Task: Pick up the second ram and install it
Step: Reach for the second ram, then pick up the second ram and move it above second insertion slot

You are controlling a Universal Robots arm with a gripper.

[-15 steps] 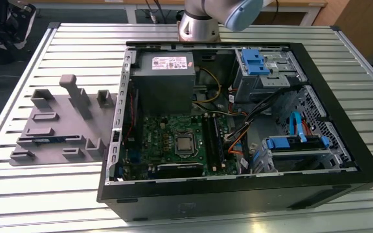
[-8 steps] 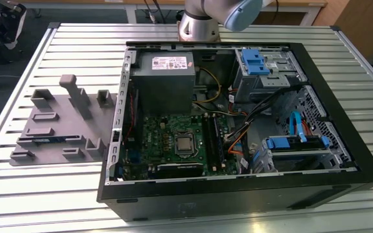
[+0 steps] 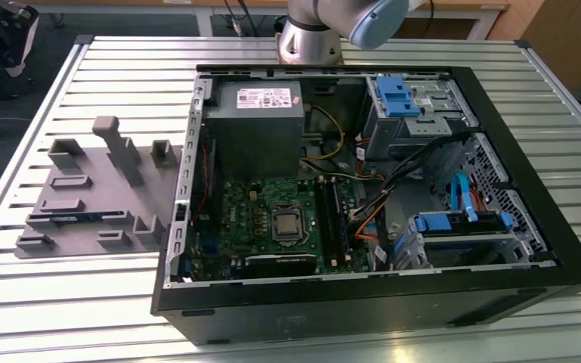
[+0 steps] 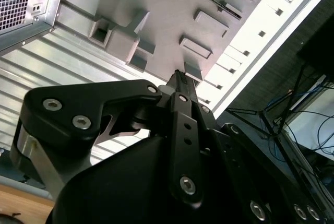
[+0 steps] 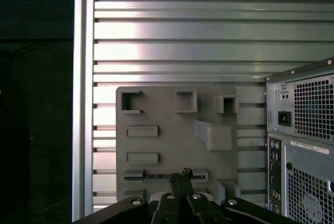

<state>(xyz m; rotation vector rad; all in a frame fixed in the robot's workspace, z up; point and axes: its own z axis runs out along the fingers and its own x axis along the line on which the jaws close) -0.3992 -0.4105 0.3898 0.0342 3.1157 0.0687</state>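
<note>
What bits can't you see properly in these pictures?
1. Ram: in the first wrist view, the pincer tip covers part of it, and its chips are too small to see.
2. Arm: in the exterior view, cut off by the top edge.
3. Motherboard slots: in the exterior view, too dark to tell whether any is filled.
4. Tray: in the second wrist view, the near part is hidden behind the pincer.

This looks like a robotics lab: a slatted metal bench (image 3: 119,76) carries an opened computer case (image 3: 371,306), with a robot arm (image 3: 316,34) mounted behind it.
</note>
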